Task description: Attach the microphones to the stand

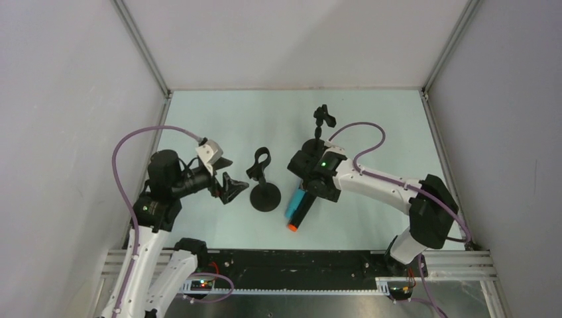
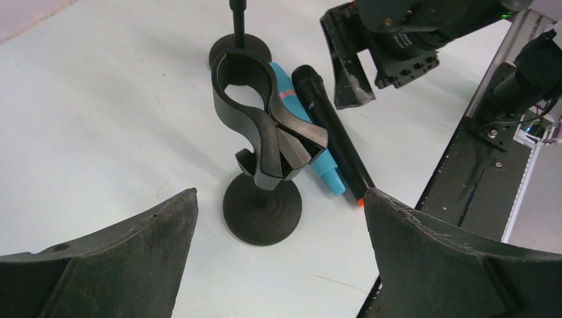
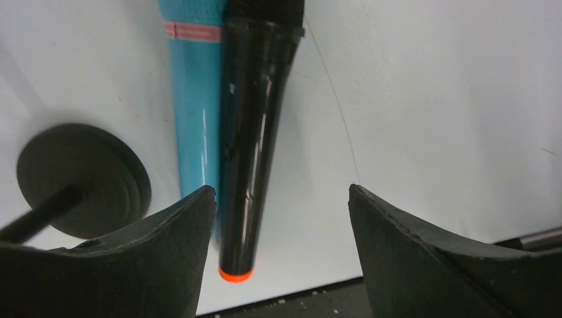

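worktop (image 1: 371,119): pale mint-green, matte
walls (image 1: 298,40): plain white panels along left, far and right edges
frame posts (image 1: 142,46): aluminium, at far corners
near edge: black plate (image 1: 298,268)

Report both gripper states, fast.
Left gripper: open, empty.
Right gripper: open, holding nothing, poised over the black microphone.

Left arm (image 1: 136,255) and right arm (image 1: 378,184) share white link shells, black joint housings, external lilac cables (image 1: 116,156) and matte-black wedge fingers (image 2: 99,265).
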`<state>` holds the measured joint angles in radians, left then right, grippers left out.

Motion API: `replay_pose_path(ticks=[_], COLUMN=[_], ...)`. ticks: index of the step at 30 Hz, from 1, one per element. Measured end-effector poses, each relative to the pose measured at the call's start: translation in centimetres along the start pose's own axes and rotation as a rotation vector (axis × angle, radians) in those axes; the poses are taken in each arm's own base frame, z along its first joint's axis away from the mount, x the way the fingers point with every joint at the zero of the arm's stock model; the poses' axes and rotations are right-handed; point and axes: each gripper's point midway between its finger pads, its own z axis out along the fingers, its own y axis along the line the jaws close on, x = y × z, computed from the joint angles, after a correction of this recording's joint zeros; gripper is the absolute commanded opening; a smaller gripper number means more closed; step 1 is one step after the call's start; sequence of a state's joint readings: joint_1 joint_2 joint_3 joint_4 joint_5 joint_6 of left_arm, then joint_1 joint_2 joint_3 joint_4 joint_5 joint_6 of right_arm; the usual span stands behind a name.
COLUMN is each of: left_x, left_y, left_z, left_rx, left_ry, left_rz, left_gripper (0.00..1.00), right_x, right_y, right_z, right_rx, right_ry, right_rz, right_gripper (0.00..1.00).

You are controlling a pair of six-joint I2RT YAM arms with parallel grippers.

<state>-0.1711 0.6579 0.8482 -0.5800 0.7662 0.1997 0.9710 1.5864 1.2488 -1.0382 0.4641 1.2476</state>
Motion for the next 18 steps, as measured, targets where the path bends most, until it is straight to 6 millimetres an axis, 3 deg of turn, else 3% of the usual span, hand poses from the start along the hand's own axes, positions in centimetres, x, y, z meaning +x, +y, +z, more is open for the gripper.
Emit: replay_pose_path(ticks=[4,9,14,18], left_x=[1.1,1.9,1.5,1.1], left_y=[-0.3,-1.0,-1.2,-0.9], left_z=[0.2,0.4,0.2,0.7], left_rx=[-0.015,-0.043,-0.099,-0.131], left_ry=[0.005,-0.002,-0.054,-0.074], left_rz=[-0.051,-0.093,-0.103,-0.118], left_gripper=[1.00,1.00,1.00,1.00], right_x=[-0.5,0.7,2.1,2.8], right_y=[1.0,1.4,1.1,0.6], right_z=[1.7,4.6,7.4,8.7], right_rx=[-0.007,0.019,0.054,0.063], right_ry=[0.000,0.028,0.063,0.086], right_rz=[0.028,0.028,0.020,0.026], right_gripper=[0.73,0.71,0.67,0.58])
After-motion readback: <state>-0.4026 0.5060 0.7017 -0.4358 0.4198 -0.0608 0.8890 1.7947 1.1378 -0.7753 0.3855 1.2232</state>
